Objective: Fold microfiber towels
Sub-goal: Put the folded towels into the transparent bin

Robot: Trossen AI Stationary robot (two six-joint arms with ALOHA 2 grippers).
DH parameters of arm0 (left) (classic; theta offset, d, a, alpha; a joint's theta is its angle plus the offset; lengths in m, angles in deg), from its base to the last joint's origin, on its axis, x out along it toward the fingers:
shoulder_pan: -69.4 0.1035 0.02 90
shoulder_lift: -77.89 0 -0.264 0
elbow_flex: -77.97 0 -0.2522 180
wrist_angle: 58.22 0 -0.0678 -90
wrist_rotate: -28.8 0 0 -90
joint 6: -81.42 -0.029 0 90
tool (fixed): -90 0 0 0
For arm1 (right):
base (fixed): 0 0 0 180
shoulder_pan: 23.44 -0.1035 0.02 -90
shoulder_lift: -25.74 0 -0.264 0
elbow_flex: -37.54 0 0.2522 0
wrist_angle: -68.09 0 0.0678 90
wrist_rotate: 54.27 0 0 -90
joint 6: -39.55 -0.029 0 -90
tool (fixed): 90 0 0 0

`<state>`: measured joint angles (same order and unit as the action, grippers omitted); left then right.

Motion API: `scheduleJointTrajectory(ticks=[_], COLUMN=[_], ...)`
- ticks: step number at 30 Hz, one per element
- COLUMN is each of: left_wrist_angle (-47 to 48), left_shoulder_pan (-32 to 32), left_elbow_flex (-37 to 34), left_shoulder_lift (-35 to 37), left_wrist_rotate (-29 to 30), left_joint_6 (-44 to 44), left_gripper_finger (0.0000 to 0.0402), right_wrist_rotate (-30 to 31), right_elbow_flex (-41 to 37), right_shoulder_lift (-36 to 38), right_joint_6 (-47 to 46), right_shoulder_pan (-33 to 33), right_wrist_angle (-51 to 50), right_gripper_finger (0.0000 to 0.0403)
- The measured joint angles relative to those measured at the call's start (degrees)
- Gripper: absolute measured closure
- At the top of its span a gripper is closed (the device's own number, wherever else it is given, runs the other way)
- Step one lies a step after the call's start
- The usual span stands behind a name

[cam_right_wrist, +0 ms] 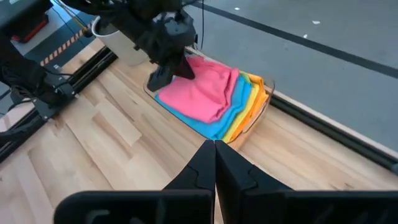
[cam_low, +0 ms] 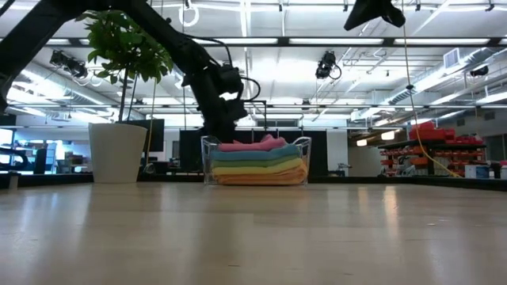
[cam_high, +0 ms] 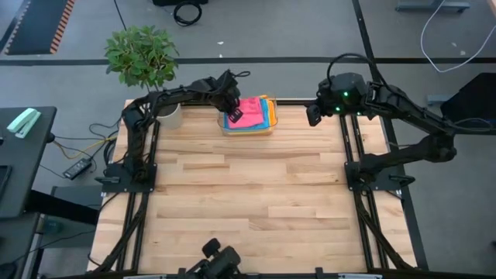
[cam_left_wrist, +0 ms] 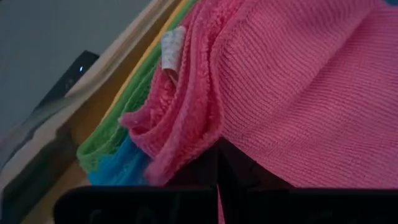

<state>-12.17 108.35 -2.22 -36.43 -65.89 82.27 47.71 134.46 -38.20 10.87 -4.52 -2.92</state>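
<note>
A clear plastic bin (cam_high: pixel 248 132) at the table's far edge holds a stack of microfiber towels (cam_low: pixel 261 164). The pink towel (cam_high: pixel 253 108) lies on top, over blue, green, yellow and orange ones. My left gripper (cam_high: pixel 233 116) is shut at the pink towel's left edge, over the bin. In the left wrist view the pink cloth (cam_left_wrist: pixel 298 93) bunches into folds beside the fingers, a white tag (cam_left_wrist: pixel 173 50) on its hem. My right gripper (cam_right_wrist: pixel 214 146) hangs shut, high above the table to the right of the bin, and touches nothing. My left gripper pinches the pink towel at its left edge (cam_left_wrist: pixel 186 155), toward the near corner, between its two fingers. The fingers slant down from the table's left. How many layers they hold is hidden by the fingertips. The rest of the towel lies on the stack, rumpled beside the grip.
A potted plant (cam_high: pixel 143 58) stands at the table's far left corner, close to the left arm. The wooden tabletop (cam_high: pixel 248 201) in front of the bin is bare. Black frame rails (cam_high: pixel 139 178) run along both sides.
</note>
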Motion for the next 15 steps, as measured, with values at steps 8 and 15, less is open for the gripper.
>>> scheduleJointTrajectory(ticks=[8, 15], left_wrist_angle=[-4.1, -10.0], left_shoulder_pan=[-3.7, -13.6], left_elbow_flex=[0.2, 0.0], left_shoulder_lift=[5.8, 3.3], left_wrist_rotate=[-5.9, -0.6], left_joint_6=[-1.6, -1.6], left_gripper_finger=[0.0387, 0.0394], right_wrist_rotate=[-0.4, -5.5], right_elbow_flex=[-11.7, -18.3], right_shoulder_lift=[6.7, 10.5], right_joint_6=[-3.7, -5.8], right_shoulder_pan=[0.0, 0.0], right_wrist_angle=[7.1, 18.3], right_gripper_finger=[0.0395, 0.0395])
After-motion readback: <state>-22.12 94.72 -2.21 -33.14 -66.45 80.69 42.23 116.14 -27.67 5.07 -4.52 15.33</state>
